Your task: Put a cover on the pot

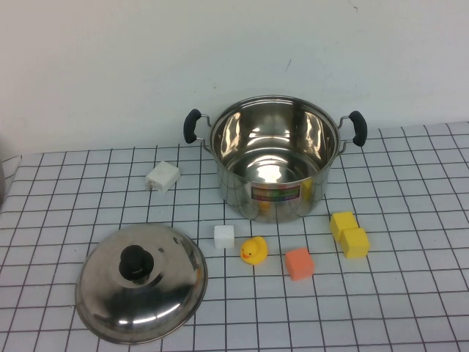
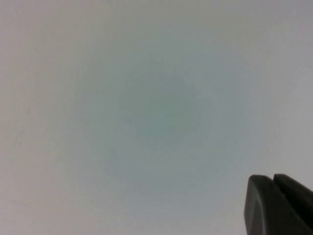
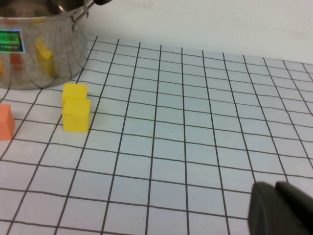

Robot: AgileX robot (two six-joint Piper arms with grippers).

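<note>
The pot is a shiny steel stockpot with two black side handles and a colourful label. It stands open and empty at the back centre of the gridded table. Its wall also shows in the right wrist view. The domed steel lid with a black knob lies on the table at the front left. Neither arm shows in the high view. My left gripper is shut and empty, facing a blank pale surface. My right gripper is shut and empty, low over the table to the right of the pot.
A white block lies left of the pot. A white cube, a yellow duck and an orange cube sit in front of it. Two yellow cubes are at its front right and also show in the right wrist view.
</note>
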